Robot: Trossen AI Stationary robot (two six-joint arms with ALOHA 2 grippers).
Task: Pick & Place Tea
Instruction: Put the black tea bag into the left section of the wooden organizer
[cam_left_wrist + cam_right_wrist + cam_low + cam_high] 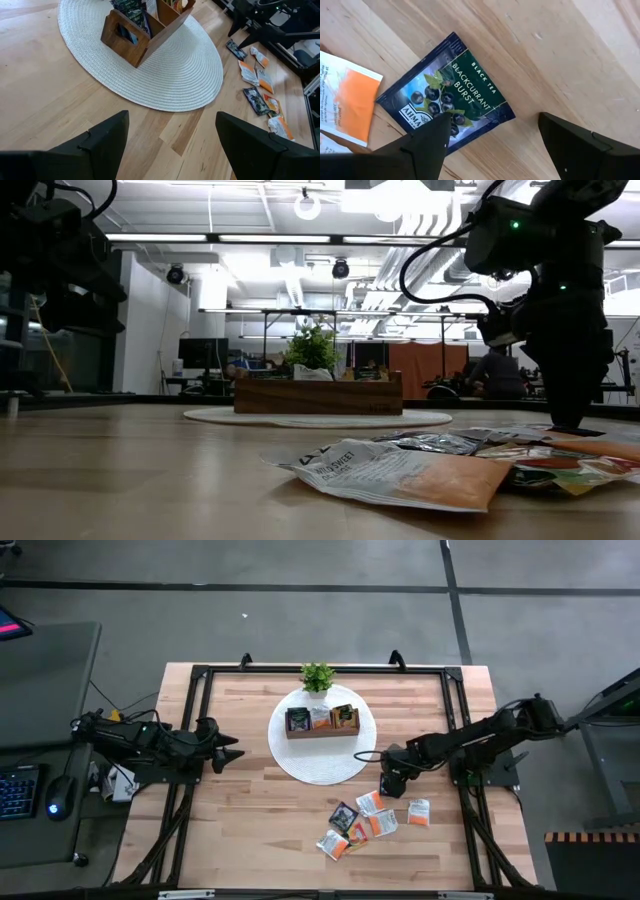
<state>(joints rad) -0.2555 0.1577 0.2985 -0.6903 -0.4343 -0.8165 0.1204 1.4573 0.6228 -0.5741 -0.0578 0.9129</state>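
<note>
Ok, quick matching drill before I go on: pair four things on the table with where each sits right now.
Things:
1. potted plant
2. wooden tray
3. blackcurrant tea sachet
4. left end effector

Places:
A. under the open right end effector
B. on the round white mat
C. at the mat's far edge, behind the tray
D. open, off the mat's left side

Pairs: 1-C, 2-B, 3-A, 4-D

One tray (321, 724), one mat (322, 762), one plant (317, 676), two arms.
</note>
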